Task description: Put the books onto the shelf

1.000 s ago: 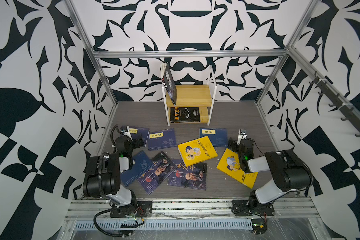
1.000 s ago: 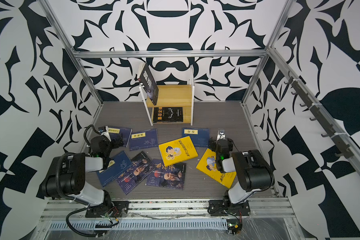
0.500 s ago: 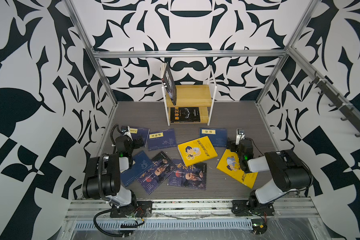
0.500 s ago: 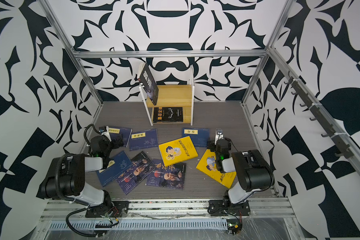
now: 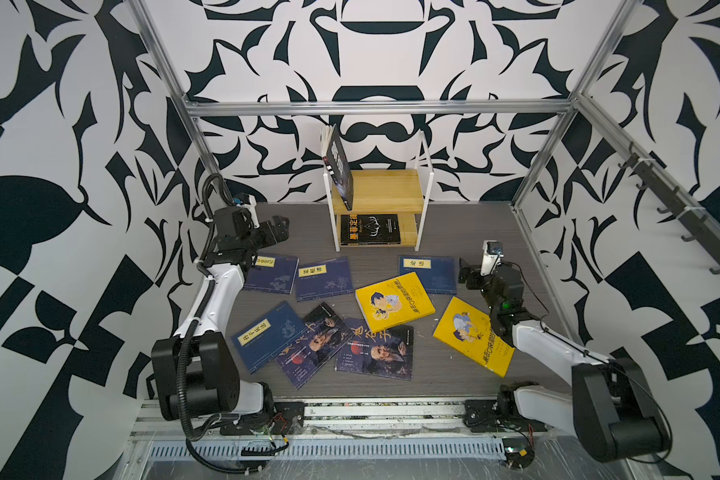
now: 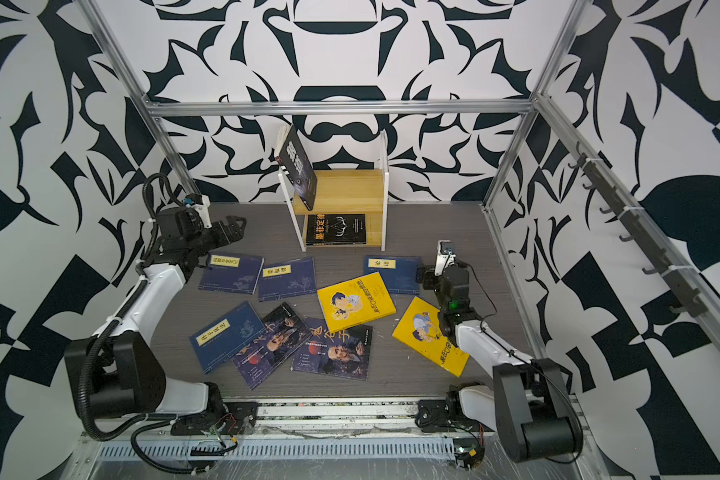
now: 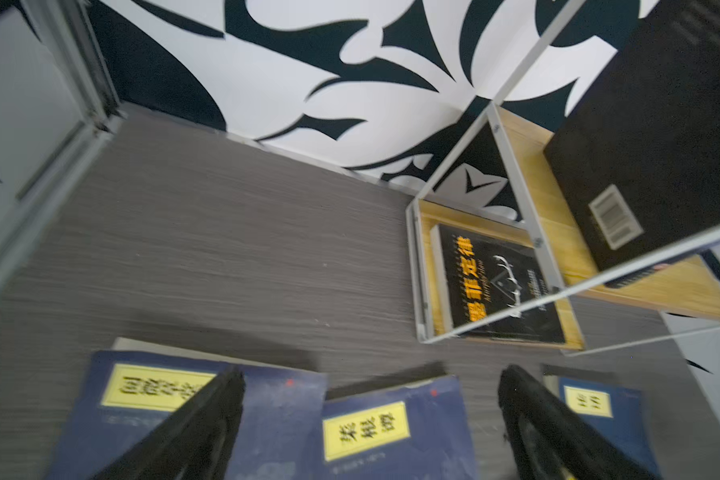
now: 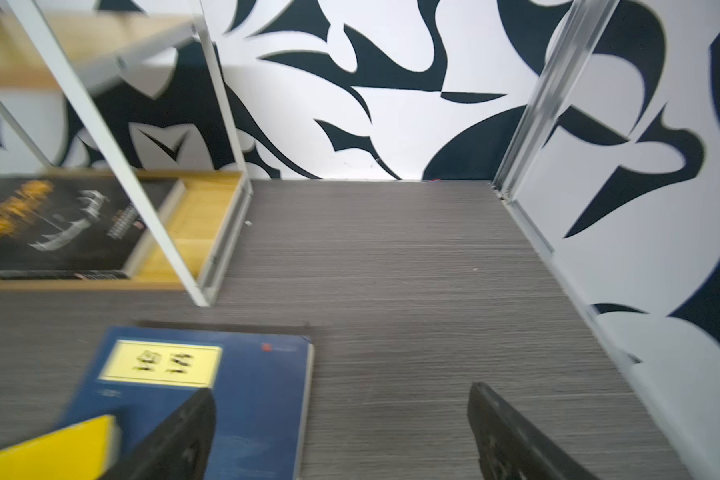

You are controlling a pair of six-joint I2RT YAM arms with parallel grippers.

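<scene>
The shelf (image 5: 395,189) (image 6: 350,189) stands at the back wall. A black book (image 5: 338,168) leans on its upper board, and another black book (image 5: 371,230) (image 7: 495,282) (image 8: 59,224) lies flat on the lower board. Several books lie on the floor: navy ones (image 5: 324,277) (image 7: 391,432) (image 8: 246,395) with yellow labels, two yellow ones (image 5: 393,301) (image 5: 472,336), and two dark blue portrait covers (image 5: 375,349). My left gripper (image 5: 277,232) (image 6: 231,228) (image 7: 371,376) hangs open and empty above the far-left navy book (image 5: 271,274). My right gripper (image 5: 464,276) (image 6: 425,278) (image 8: 341,392) is open and empty at the right edge of a navy book (image 5: 428,274).
Patterned walls and aluminium frame posts (image 5: 533,178) close in the grey floor (image 5: 474,232) on three sides. A rail with the arm bases (image 5: 350,415) runs along the front. Hooks (image 5: 682,216) line the right wall.
The left arm has risen and reached toward the back, lifting its gripper off floor level. The right gripper has risen too. No book has moved.
</scene>
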